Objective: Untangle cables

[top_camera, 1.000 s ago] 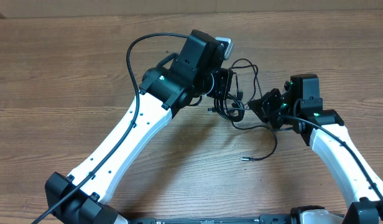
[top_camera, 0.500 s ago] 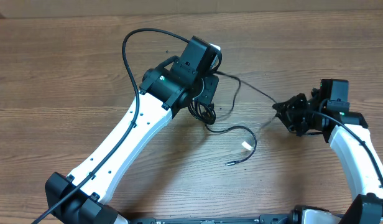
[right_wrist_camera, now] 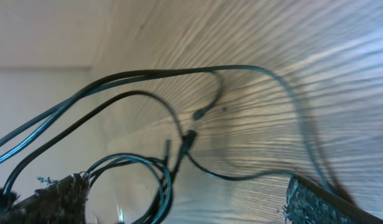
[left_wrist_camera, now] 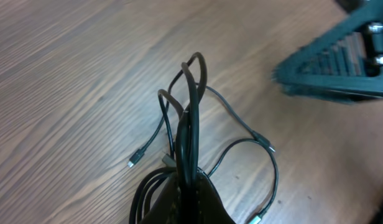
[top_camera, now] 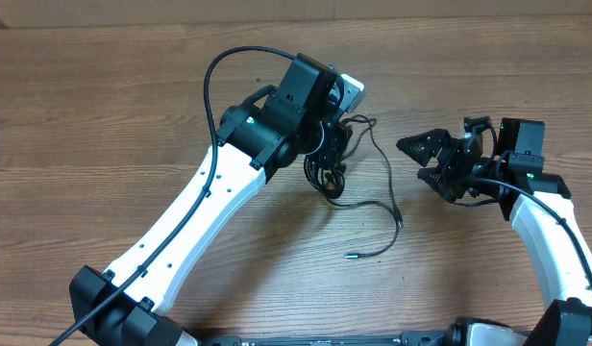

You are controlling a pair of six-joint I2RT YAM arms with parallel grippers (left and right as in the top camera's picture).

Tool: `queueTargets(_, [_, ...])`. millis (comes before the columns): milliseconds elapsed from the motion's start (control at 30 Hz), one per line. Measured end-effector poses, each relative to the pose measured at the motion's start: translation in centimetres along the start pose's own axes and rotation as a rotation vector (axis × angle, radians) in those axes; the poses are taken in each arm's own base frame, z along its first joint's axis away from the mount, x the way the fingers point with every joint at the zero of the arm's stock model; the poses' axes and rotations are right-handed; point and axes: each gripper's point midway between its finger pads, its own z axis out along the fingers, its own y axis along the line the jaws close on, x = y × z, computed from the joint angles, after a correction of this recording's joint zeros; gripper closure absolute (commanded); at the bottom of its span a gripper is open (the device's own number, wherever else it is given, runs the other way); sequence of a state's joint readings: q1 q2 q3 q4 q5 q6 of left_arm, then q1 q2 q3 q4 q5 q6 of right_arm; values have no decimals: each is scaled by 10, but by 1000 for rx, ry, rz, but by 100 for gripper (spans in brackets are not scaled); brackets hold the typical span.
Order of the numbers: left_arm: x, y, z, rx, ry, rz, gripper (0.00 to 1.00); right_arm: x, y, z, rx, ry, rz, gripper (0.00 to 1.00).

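Holding: left fingers (left_wrist_camera: 181, 200) clamped tight on the cables (left_wrist_camera: 190, 118), surface (top_camera: 104, 115) centre.
Right fingers (top_camera: 436, 161): spread wide, empty, toward right edge.

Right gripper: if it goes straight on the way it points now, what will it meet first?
Most likely the loose cable strand trailing from the bundle in the left gripper; it crosses the table just ahead of the open right gripper. Height is unclear, so it might pass over it.
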State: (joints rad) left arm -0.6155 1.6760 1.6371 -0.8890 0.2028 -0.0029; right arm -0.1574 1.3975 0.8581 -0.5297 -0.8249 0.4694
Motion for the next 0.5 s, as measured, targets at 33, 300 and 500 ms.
queueTargets(33, [-1,-3,0,17,-2,15,96,3,5,0,-31,17,-37,0])
queueTargets(300, [-21,-24,-3,133,-92,124,96,19,25,2,-137,87,-182,0])
queueTargets(500, [-40,-29,-6,157,-174,146,96,34,34,10,-156,138,-215,0])
